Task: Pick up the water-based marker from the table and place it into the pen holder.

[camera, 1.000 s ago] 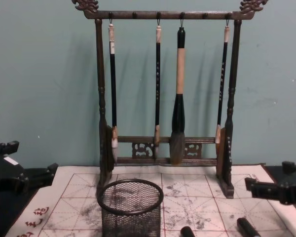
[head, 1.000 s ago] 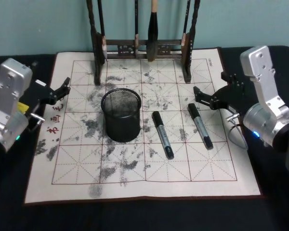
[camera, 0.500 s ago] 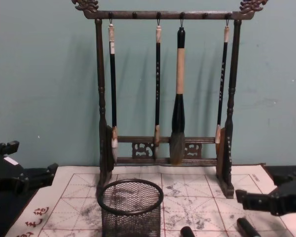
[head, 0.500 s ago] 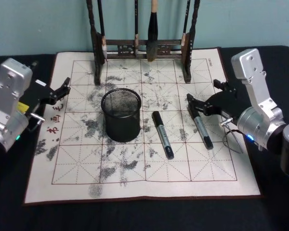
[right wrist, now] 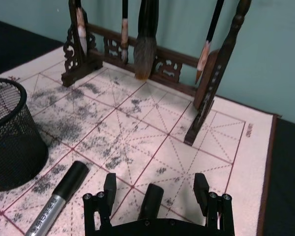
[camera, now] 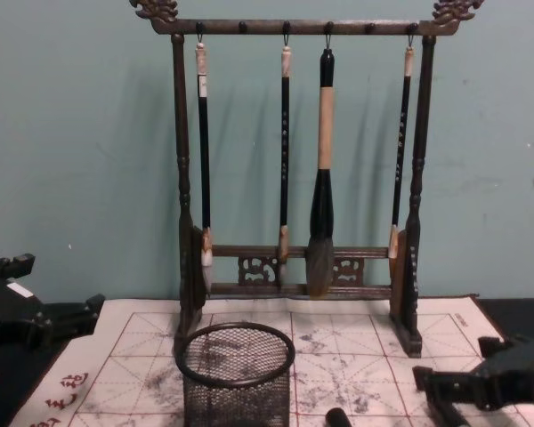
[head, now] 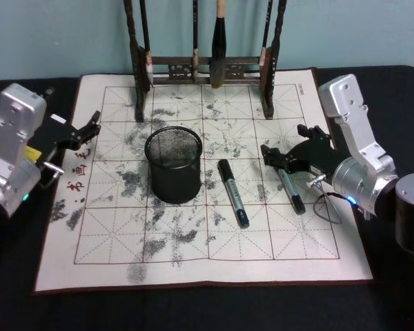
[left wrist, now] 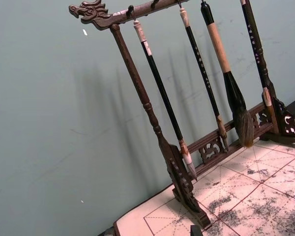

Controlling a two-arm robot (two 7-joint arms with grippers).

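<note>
Two markers with black caps and grey barrels lie on the ink-stained grid mat. One marker (head: 233, 193) is just right of the pen holder (head: 174, 164), a black mesh cup standing upright. The other marker (head: 290, 190) lies farther right. My right gripper (head: 284, 141) is open and low over this marker's far end. In the right wrist view its cap (right wrist: 151, 199) sits between the two fingers of that gripper (right wrist: 155, 184), apart from both. My left gripper (head: 91, 125) is parked open at the mat's left edge.
A tall dark wooden brush rack (head: 203, 69) with several hanging brushes stands at the mat's far edge, behind the pen holder (camera: 236, 374). The mat (head: 193, 255) lies on a black tabletop. A teal wall rises close behind the rack.
My right gripper has moved left and down, from the mat's right edge to over the right marker's far end. The left arm, the markers and the pen holder have not moved.
</note>
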